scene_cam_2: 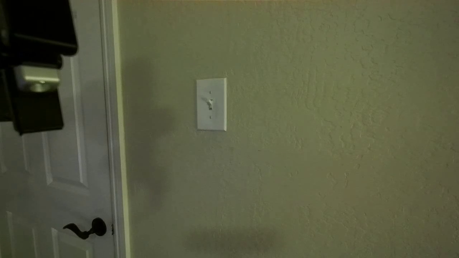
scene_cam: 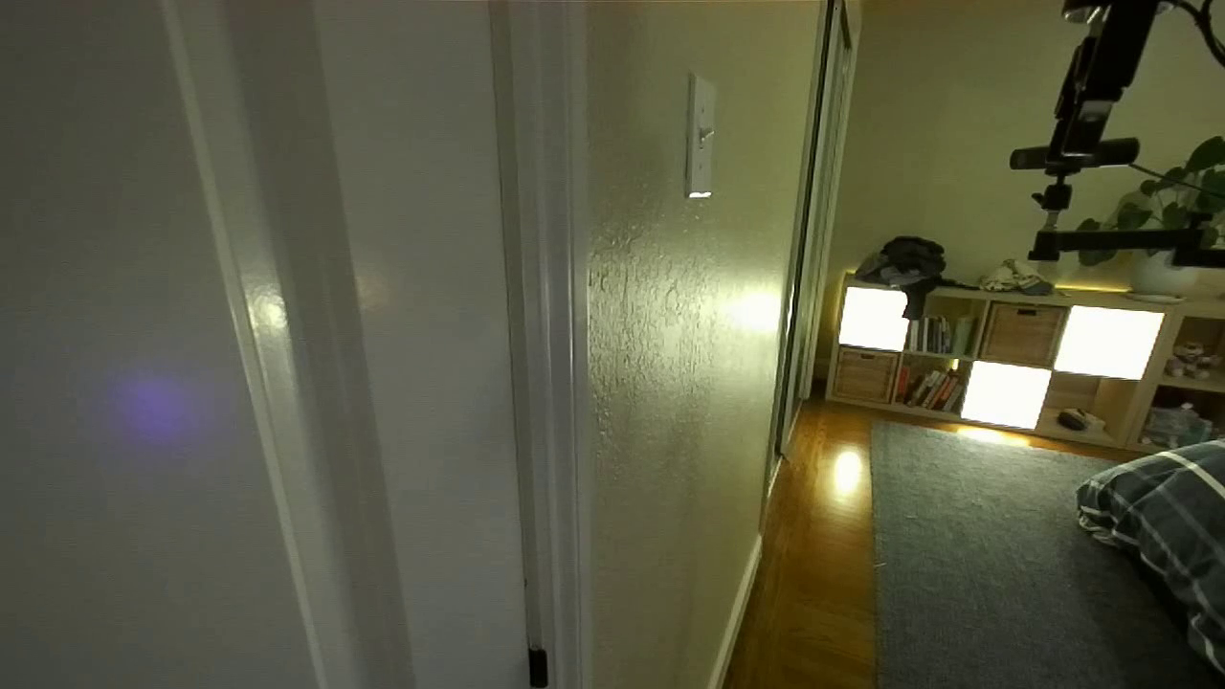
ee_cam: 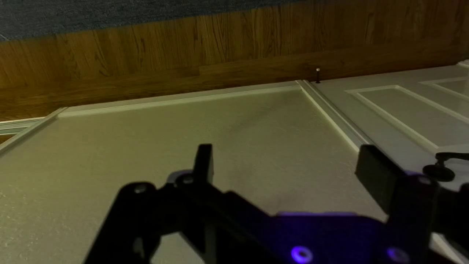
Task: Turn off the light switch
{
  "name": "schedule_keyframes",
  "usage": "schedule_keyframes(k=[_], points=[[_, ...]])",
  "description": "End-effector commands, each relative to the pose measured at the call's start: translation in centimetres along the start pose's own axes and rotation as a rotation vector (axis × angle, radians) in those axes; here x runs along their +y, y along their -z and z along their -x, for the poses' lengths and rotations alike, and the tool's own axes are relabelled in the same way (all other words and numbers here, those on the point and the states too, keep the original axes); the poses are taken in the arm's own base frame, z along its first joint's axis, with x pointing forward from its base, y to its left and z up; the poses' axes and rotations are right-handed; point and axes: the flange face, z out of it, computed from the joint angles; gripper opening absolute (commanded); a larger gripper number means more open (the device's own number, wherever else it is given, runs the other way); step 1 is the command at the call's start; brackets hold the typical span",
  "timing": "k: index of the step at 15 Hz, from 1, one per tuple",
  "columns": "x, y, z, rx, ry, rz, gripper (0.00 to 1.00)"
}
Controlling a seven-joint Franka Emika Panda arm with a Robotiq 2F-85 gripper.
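Note:
The light switch is a white upright wall plate with a small toggle; it shows in both exterior views (scene_cam: 701,139) (scene_cam_2: 211,118). The toggle sticks out and looks tilted upward. The light switch is out of view in the wrist view. My gripper (ee_cam: 285,152) is open and empty there, with its black fingers wide apart in front of the bare wall. A dark piece of the arm or gripper (scene_cam_2: 39,111) shows at the left edge of an exterior view, left of the switch and apart from it. Its fingertips cannot be made out there.
A white door with a dark handle (scene_cam_2: 98,227) stands left of the switch, edged by a door frame (scene_cam_2: 116,143). Dark mount hardware (scene_cam: 1077,153) hangs at the upper right. A lit shelf unit (scene_cam: 1014,330), a grey rug (scene_cam: 986,555) and a bed (scene_cam: 1168,536) lie farther off.

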Motion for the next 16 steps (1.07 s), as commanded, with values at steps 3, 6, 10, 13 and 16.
schedule_keyframes(k=[3, 6, 10, 13, 16], points=[[0.0, 0.0, 0.0, -0.001, 0.0, 0.0, 1.0], [-0.4, -0.7, -1.1, 0.004, 0.024, -0.004, 1.0], [-0.8, -2.6, -3.7, 0.021, 0.058, 0.035, 1.0], [-0.8, -3.7, -6.4, 0.094, 0.067, 0.067, 1.0], [-1.0, -4.2, -9.2, 0.148, 0.076, 0.078, 1.0]])
